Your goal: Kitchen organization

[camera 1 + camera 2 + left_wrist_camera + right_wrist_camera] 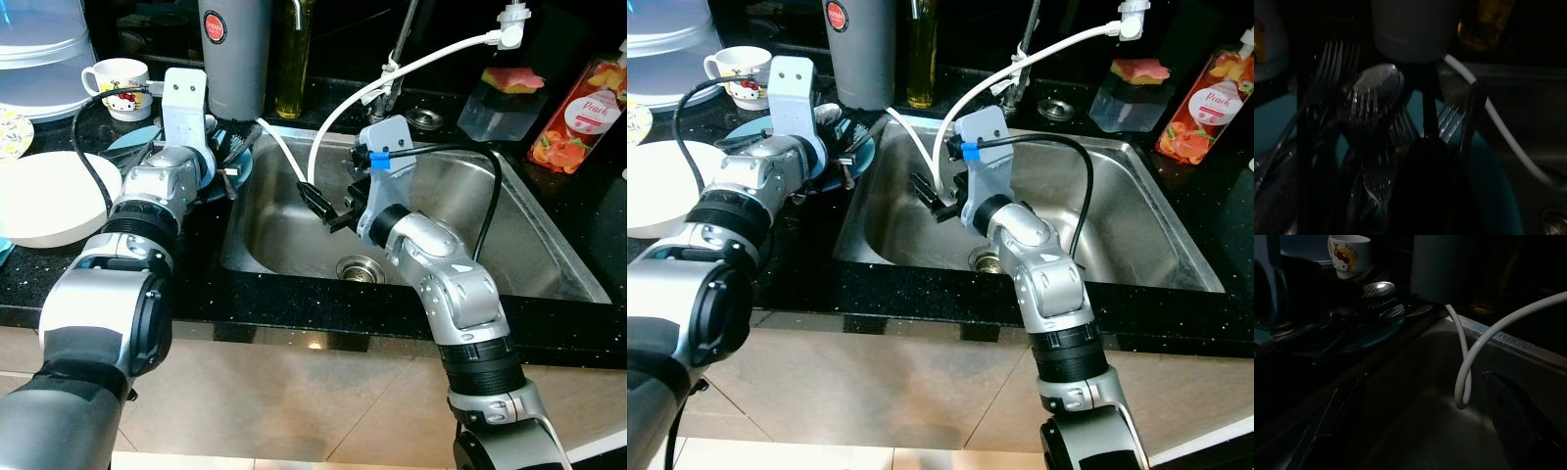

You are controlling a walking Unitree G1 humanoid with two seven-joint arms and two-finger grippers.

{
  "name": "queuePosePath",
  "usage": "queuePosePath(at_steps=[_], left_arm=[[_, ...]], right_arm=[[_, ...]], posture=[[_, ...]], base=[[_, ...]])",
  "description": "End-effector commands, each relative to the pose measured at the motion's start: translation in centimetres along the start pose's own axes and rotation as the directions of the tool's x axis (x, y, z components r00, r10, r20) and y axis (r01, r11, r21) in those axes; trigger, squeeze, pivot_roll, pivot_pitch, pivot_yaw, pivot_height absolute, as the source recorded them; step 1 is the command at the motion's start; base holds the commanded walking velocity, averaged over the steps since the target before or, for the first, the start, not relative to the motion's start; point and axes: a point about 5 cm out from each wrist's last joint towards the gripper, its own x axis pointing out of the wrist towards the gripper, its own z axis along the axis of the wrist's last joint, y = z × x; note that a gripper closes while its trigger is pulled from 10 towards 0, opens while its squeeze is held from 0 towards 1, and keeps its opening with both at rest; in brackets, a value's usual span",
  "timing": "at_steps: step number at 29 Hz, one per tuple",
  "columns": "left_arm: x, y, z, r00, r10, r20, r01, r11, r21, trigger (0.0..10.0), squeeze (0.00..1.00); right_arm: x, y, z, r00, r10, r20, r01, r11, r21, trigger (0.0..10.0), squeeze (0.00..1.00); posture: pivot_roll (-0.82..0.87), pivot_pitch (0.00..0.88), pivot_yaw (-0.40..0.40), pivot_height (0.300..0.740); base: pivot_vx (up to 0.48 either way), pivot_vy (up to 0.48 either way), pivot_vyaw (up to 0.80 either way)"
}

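A teal plate [132, 138] left of the sink carries several forks and a spoon [1371, 93]; the same cutlery [1382, 293] also shows in the right wrist view. My left gripper [223, 163] is low over the plate's sink side, right among the cutlery. The left wrist view is too dark to tell whether it holds anything. My right gripper [329, 208] hangs open above the steel sink [549, 245], near its left wall, with nothing between its fingers. A loop of white hose [1464, 377] dangles just in front of it.
A grey canister [233, 54] and an oil bottle [294, 59] stand behind the plate. A cartoon mug [118, 86] and a white bowl [44, 196] sit further left. The faucet [397, 59], a sponge holder [500, 98] and a peach bottle [578, 113] line the back right.
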Motion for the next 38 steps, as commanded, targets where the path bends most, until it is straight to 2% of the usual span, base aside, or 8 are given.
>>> queuePosePath(at_steps=[1, 8, 9, 19, 20, 28, 29, 38], left_arm=[[-0.1, -0.5, 1.7, 0.997, -0.028, 0.077, 0.029, 0.999, -0.016, 10.0, 0.0], [0.0, -0.7, 0.8, 1.0, -0.02, 0.019, 0.02, 1.0, 0.003, 10.0, 0.0], [0.1, -0.4, 0.3, 1.0, -0.001, -0.015, 0.001, 1.0, 0.001, 10.0, 1.0], [0.0, -0.2, -0.8, 0.994, -0.031, -0.101, 0.015, 0.989, -0.15, 10.0, 1.0], [0.0, -0.3, -1.0, 0.99, -0.06, -0.124, 0.032, 0.975, -0.218, 10.0, 0.0], [-0.1, -0.7, -1.5, 0.979, -0.117, -0.169, 0.057, 0.944, -0.324, 9.5, 0.0], [-0.1, -0.7, -1.6, 0.977, -0.114, -0.183, 0.048, 0.942, -0.332, 0.0, 0.0], [-0.2, -0.3, -2.0, 0.975, -0.09, -0.204, 0.018, 0.943, -0.333, 0.0, 0.0]], right_arm=[[-0.1, -0.3, 0.6, 0.999, -0.026, 0.027, 0.026, 0.999, 0.023, 10.0, 0.0], [0.0, -0.9, 0.9, 0.996, -0.073, 0.049, 0.069, 0.994, 0.08, 10.0, 0.0], [0.0, -0.9, 0.9, 0.996, -0.074, 0.049, 0.07, 0.994, 0.079, 10.0, 0.0], [0.0, -0.6, 0.8, 0.996, -0.069, 0.053, 0.064, 0.994, 0.085, 10.0, 0.0], [0.1, -0.5, 0.8, 0.996, -0.07, 0.052, 0.065, 0.994, 0.086, 10.0, 0.0], [0.1, -0.5, 0.8, 0.996, -0.07, 0.053, 0.065, 0.994, 0.085, 10.0, 0.0], [0.2, -0.4, 0.9, 0.996, -0.066, 0.055, 0.062, 0.994, 0.085, 10.0, 0.0], [0.2, -0.3, 0.8, 0.996, -0.063, 0.056, 0.058, 0.995, 0.087, 10.0, 0.0]], posture=[[0.21, 0.066, -0.081, 0.74], [0.21, 0.066, -0.079, 0.74], [0.21, 0.065, -0.079, 0.74], [0.21, 0.06, -0.077, 0.74], [0.21, 0.057, -0.077, 0.74], [0.21, 0.052, -0.078, 0.74], [0.21, 0.048, -0.079, 0.74], [0.21, 0.043, -0.08, 0.74]], base=[[0.0, 0.0, 0.0], [0.0, 0.0, 0.0], [0.0, 0.0, 0.0], [0.0, 0.0, 0.0], [0.0, 0.0, 0.0], [0.0, 0.0, 0.0], [0.0, 0.0, 0.0], [0.0, 0.0, 0.0]])
